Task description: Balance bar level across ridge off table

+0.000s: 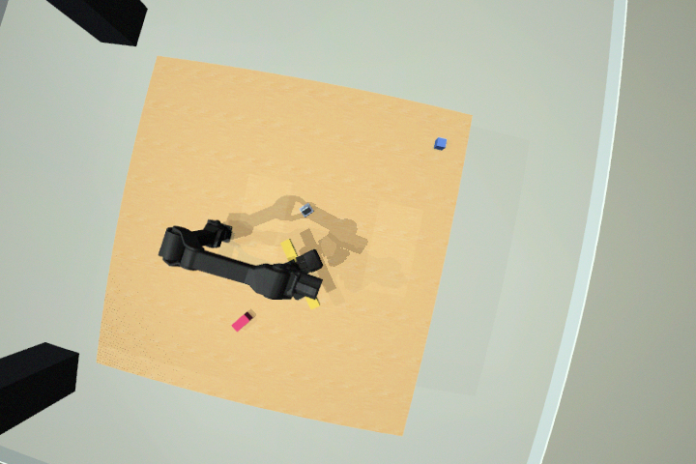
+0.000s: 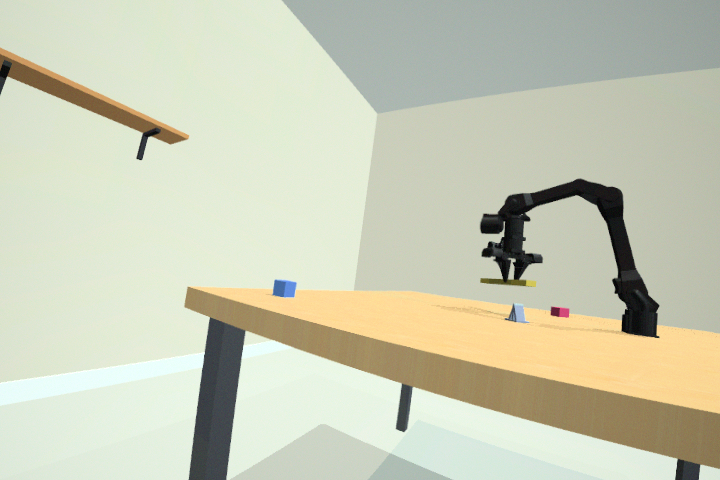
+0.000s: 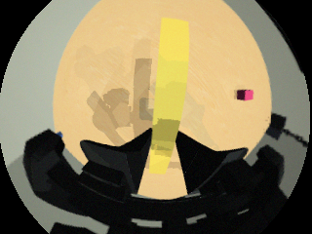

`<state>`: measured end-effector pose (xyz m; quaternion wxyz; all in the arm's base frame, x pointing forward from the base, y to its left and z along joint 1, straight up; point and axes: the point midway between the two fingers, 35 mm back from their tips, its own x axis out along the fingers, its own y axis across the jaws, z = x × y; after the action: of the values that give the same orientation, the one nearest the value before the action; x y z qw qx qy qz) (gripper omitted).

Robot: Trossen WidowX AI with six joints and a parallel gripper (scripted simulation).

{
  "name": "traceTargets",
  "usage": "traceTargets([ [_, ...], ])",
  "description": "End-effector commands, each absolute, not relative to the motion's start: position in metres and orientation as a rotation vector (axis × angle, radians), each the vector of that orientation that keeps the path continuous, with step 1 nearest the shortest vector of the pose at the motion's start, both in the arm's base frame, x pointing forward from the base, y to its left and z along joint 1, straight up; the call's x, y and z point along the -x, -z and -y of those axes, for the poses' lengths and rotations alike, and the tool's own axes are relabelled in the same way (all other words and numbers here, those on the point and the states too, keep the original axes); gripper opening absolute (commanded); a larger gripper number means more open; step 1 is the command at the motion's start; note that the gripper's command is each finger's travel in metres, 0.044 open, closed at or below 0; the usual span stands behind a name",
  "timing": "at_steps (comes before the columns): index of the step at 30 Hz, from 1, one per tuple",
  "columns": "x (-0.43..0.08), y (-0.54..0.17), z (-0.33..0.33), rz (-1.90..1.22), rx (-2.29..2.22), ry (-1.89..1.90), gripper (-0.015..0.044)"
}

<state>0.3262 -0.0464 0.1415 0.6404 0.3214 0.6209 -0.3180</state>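
Observation:
The long yellow bar (image 1: 288, 247) (image 2: 522, 283) (image 3: 172, 73) is held in the air, nearly level, well above the table. My gripper (image 2: 512, 279) (image 3: 164, 132) is shut on it; in the wrist view a finger stands at each side of the bar. In the top view the arm hides the bar's middle and the fingertips. The ridge, a small light blue-grey wedge (image 1: 305, 210) (image 2: 518, 313), stands on the table (image 1: 206, 120) (image 2: 429, 333) with nothing on it. In the top view it is up from the bar, apart from it. I cannot make it out in the wrist view.
A pink-red block (image 1: 242, 321) (image 2: 559, 311) (image 3: 246, 95) lies on the table, below and left of the bar in the top view. A blue cube (image 1: 440, 143) (image 2: 284, 288) sits near the far corner. The arm's base (image 2: 639, 322) is on the table's right in the exterior view.

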Motion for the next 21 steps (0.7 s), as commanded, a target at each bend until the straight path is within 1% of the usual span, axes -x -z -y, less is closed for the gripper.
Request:
traceTargets([
  [1, -0.328, -0.142, 0.033, -1.418, -0.733, 0.717, 0.0000],
  [21, -0.328, -0.143, -0.046, -1.436, -0.693, 0.668, 0.0000],
])
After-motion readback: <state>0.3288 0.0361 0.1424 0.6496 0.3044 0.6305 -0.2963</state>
